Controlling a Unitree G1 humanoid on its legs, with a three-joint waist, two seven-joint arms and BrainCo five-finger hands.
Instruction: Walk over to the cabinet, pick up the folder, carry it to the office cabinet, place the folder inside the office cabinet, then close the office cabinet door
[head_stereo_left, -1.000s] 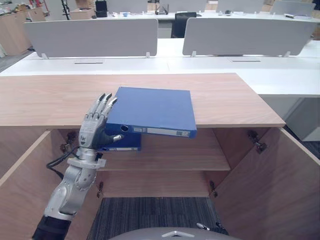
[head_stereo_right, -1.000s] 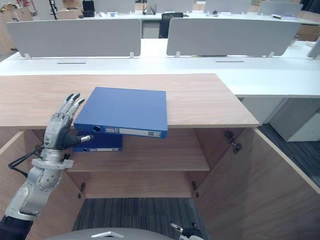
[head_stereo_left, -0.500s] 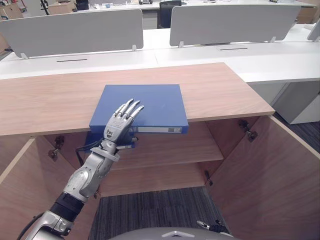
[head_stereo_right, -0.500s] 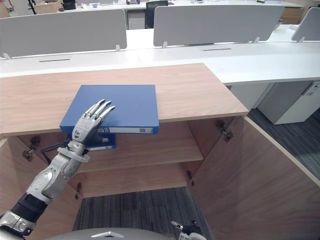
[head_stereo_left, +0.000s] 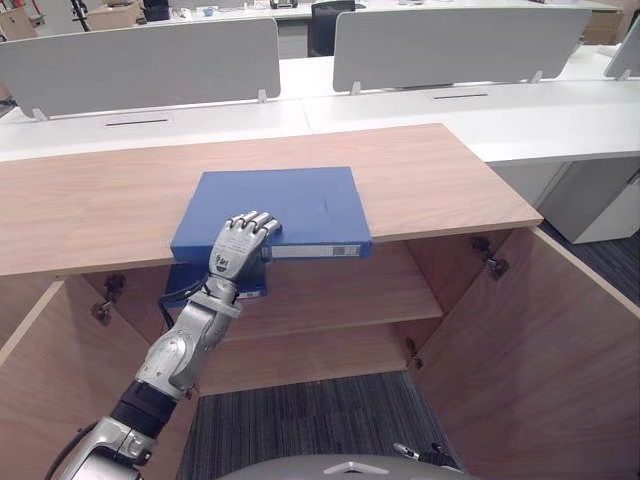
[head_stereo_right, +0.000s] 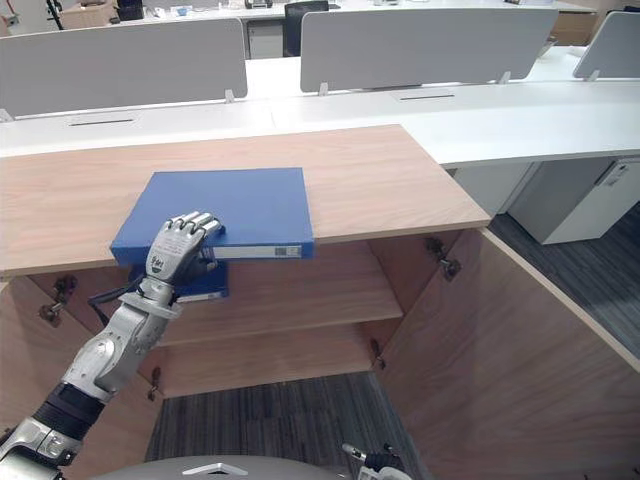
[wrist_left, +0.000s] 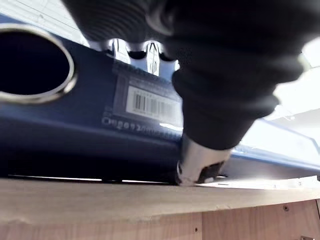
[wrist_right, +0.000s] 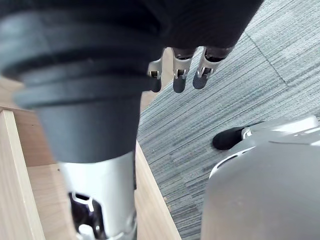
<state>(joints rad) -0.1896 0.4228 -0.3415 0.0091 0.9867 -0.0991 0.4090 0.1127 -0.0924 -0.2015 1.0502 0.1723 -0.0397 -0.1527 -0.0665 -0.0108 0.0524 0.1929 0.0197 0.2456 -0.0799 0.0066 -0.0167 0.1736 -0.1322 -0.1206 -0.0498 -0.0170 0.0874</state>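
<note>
The left hand (head_stereo_left: 236, 252) has its fingers (wrist_left: 152, 52) curled over the top cover of the blue folder (head_stereo_left: 290, 200) at its near edge, with the thumb (wrist_left: 198, 167) set low against the spine, by the wooden edge beneath, so it reads as a grip closed on the folder. The folder lies flat on the cabinet top (head_stereo_left: 440, 180), its labelled spine facing the robot and jutting a little past the front edge; it does not look lifted yet. Just under the hand, on the shelf (head_stereo_left: 350, 295) inside the cabinet, a second blue folder (head_stereo_right: 212, 284) is partly hidden. The cabinet stands open, with its right door (head_stereo_left: 540, 340) swung out towards the robot. The right hand (wrist_right: 182, 70) hangs low over the grey carpet (wrist_right: 240, 90), fingers relaxed and holding nothing. Beyond the cabinet are white desks (head_stereo_left: 400, 105) with grey dividers (head_stereo_left: 450, 45). By my reading the walk-up is done and the pick-up is in hand; lifting the folder clear, carrying it to the office cabinet, setting it inside and shutting the door are all left to do.
</note>
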